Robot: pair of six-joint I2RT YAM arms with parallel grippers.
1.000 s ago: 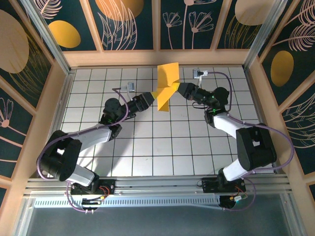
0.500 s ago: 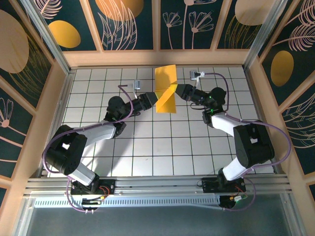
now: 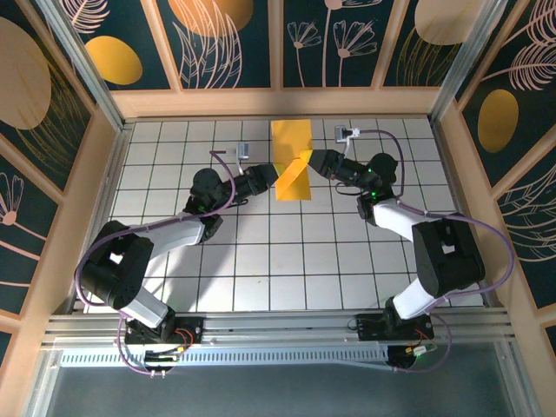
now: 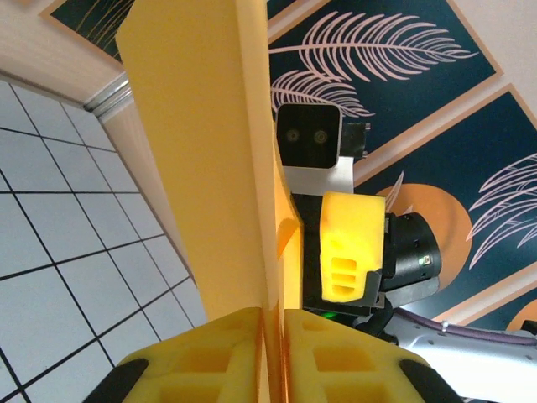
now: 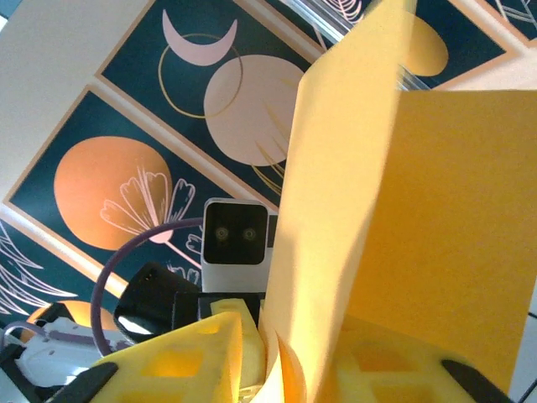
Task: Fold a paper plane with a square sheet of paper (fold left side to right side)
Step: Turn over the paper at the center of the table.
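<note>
We see a white counter ruled into square tiles by dark lines, with a pale wooden rim left, far and right. At far centre is the sheet of paper; whether it touches the counter we cannot tell.

We take this for a robotics lab test cell: wood-framed printed wall panels enclose the left gripper and the right gripper, a white grid-tiled table lies beneath them, and an aluminium rail in front of them carries the arm bases.
</note>
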